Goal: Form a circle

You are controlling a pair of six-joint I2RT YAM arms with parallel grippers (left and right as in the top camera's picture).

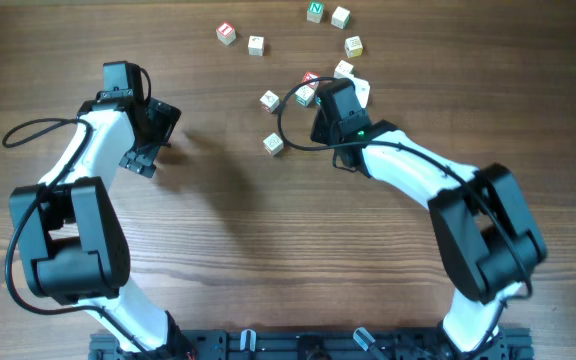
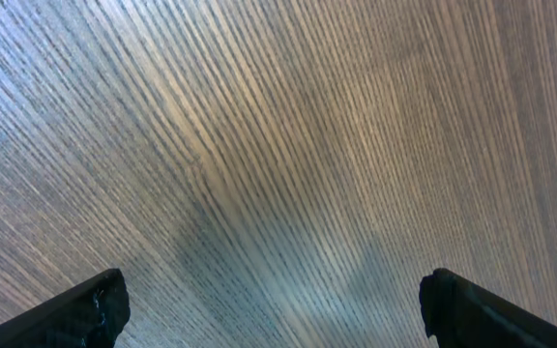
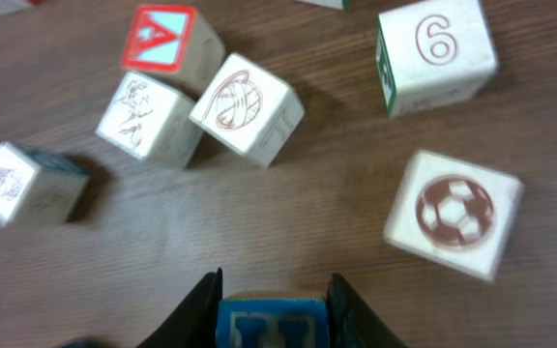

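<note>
Right gripper (image 3: 274,290) pinches a blue-faced cube (image 3: 274,326) between its jaws. The other cubes (image 1: 256,44) lie scattered at the far centre (loose, in no ring). Left gripper (image 2: 274,309) hangs over the table (image 2: 259,145), jaws spread wide.

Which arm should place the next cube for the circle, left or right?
Right. The right pincer grips a blue-letter cube amid the scattered cubes; the left pincer hangs open over the table, away from them.

Even bright light, soft shadows on table (image 1: 228,200), sheen on wood close-up, near cubes (image 3: 453,215) slightly blurred
</note>
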